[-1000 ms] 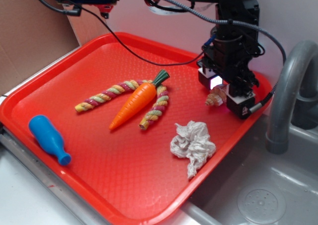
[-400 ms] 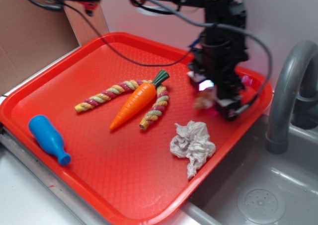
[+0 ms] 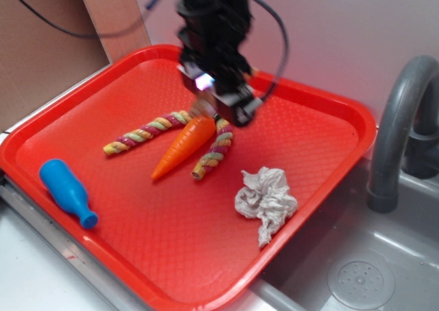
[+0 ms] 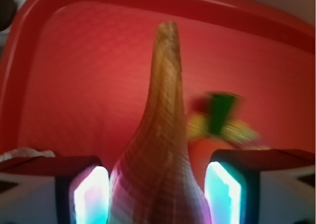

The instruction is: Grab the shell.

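Since the earlier frames we find the gripper [image 3: 214, 105] shifted from the tray's far right corner to above the carrot's green top, shell carried with it. Item one: shell [image 4: 160, 150], tan, ribbed, pointed tail forward, clamped between the two fingers [image 4: 89, 194], which are closed onto its wide body; in the exterior view it is only a blur at the fingertips. Item two: carrot [image 3: 182, 146], orange, directly below the fingers. Item three: twisted rope [image 3: 147, 131], beneath and beside the carrot. Item four: white rag [image 3: 266, 198], well apart from the fingers. Item five: blue bottle [image 3: 66, 191], farthest away. All but the shell rest on the red tray [image 3: 309, 119].
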`<move>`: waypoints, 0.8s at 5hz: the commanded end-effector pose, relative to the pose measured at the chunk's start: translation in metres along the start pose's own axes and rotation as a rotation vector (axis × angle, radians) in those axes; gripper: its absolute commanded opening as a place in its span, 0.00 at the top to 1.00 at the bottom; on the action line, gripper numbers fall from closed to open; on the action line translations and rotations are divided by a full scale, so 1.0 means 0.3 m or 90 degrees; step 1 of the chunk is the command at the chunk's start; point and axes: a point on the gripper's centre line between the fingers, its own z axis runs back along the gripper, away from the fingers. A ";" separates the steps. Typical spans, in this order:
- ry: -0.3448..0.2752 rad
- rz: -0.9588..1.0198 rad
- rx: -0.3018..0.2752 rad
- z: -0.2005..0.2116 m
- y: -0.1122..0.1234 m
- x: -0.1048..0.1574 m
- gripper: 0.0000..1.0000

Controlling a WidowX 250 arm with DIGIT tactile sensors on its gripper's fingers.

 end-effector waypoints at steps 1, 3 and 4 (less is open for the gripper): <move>-0.063 0.091 -0.021 0.249 0.214 -0.195 1.00; -0.101 0.201 0.008 0.331 0.367 -0.372 1.00; -0.105 0.180 0.007 0.345 0.352 -0.365 1.00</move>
